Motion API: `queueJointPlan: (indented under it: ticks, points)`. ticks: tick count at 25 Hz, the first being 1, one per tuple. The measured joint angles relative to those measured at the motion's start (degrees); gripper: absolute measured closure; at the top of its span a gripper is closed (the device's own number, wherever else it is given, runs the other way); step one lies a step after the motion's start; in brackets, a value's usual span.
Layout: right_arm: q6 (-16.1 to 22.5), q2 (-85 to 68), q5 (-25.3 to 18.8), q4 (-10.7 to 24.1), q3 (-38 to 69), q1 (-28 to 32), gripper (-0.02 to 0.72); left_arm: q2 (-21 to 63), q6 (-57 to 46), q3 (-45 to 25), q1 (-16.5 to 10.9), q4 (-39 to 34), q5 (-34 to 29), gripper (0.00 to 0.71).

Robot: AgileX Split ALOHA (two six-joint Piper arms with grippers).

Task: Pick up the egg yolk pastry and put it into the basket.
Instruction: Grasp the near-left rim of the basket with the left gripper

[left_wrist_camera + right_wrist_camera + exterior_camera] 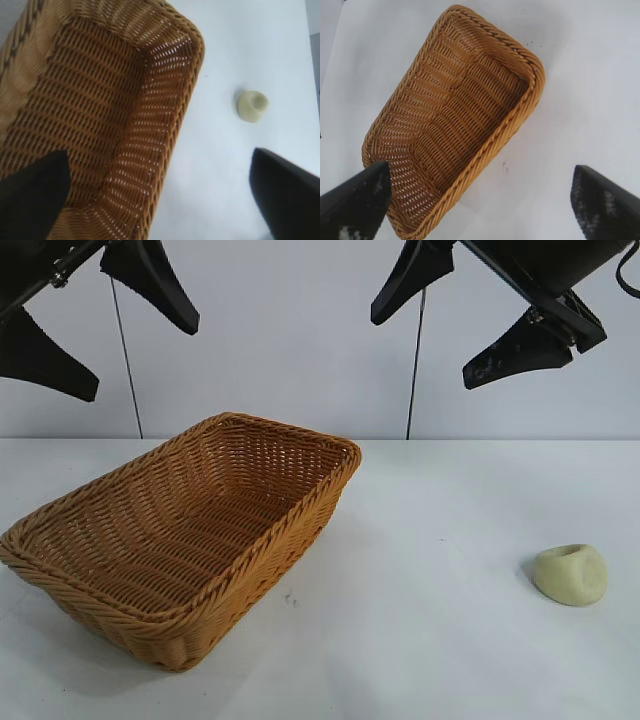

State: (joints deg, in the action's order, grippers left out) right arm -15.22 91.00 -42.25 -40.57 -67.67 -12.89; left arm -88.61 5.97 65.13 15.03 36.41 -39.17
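The egg yolk pastry point(570, 574), a small pale cream lump with a dimple, lies on the white table at the right; the left wrist view also shows the pastry point(252, 105). The orange-tan wicker basket point(90, 575) stands empty at the left and centre, seen also as the basket point(187, 85) and the basket point(532, 95). My left gripper point(130, 350) hangs high above the basket's left part, open and empty. My right gripper point(440, 345) hangs high at the upper right, above the table between basket and pastry, open and empty.
The white table point(420, 640) stretches bare between the basket and the pastry. A pale wall with two thin vertical lines stands behind. A small dark speck point(287, 598) marks the table near the basket's front corner.
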Motion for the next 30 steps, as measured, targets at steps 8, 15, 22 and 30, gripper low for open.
queueJointPlan:
  ticks: [8, 15, 22, 30]
  points:
    - [0.00, 0.00, 0.00, 0.00, 0.00, 0.00, 0.008, 1.08, -4.16, 0.00, -2.07, -0.60, -2.78, 0.015]
    - [0.00, 0.00, 0.00, 0.00, 0.00, 0.00, 0.008, 7.08, -14.92, 0.00, -1.91, -10.90, -9.87, 0.015]
    - [0.00, 0.00, 0.00, 0.00, 0.00, 0.00, 0.008, 11.78, -37.21, -0.42, 5.93, -26.30, -10.90, 0.015]
    - [0.00, 0.00, -0.20, 0.06, 0.00, 0.00, 0.008, 11.87, -62.78, -9.81, 9.49, -36.06, -7.16, 0.015]
